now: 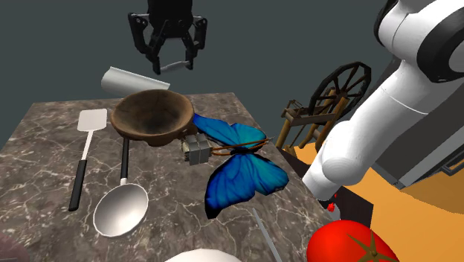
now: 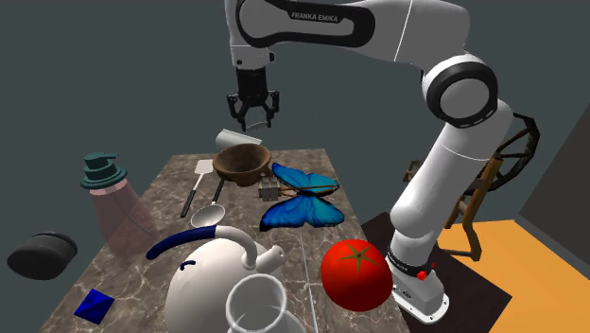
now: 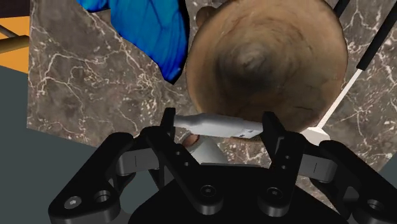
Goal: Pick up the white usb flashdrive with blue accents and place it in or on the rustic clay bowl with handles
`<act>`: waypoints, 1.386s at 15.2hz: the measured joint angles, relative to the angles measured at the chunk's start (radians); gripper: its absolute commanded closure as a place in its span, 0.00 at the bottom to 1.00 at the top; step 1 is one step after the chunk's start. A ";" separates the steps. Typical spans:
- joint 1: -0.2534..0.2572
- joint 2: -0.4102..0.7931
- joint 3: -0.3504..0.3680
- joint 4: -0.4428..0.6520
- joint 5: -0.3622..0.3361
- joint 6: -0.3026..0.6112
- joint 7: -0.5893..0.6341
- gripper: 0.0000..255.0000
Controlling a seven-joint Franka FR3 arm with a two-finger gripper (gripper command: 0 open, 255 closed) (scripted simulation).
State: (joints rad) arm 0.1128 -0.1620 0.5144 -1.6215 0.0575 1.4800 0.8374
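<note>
1. Whitish USB flashdrive [image 3: 219, 125] w/ metal plug is up in the air, lying crosswise betw. the black pincer [image 1: 175, 65] fingers.
2. Pincer is clamped on flashdrive, one finger on each side.
3. Brown clay bowl [image 1: 152, 115] sits upright on marbled bench [image 1: 44, 156]. Flashdrive hangs above its rim, apart from it.
4. Blue butterfly [image 1: 242, 164] is just beside bowl on shoulder view's right. Spatula [image 1: 91, 123] & ladle [image 1: 120, 208] lie on its left.
</note>
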 measured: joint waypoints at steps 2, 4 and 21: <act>0.017 0.040 0.034 0.037 -0.017 -0.002 0.053 1.00; 0.037 0.100 0.069 0.095 -0.045 -0.008 0.106 1.00; 0.037 0.063 0.066 -0.127 -0.025 0.184 0.100 1.00</act>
State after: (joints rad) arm 0.1502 -0.0991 0.5803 -1.7490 0.0330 1.6637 0.9378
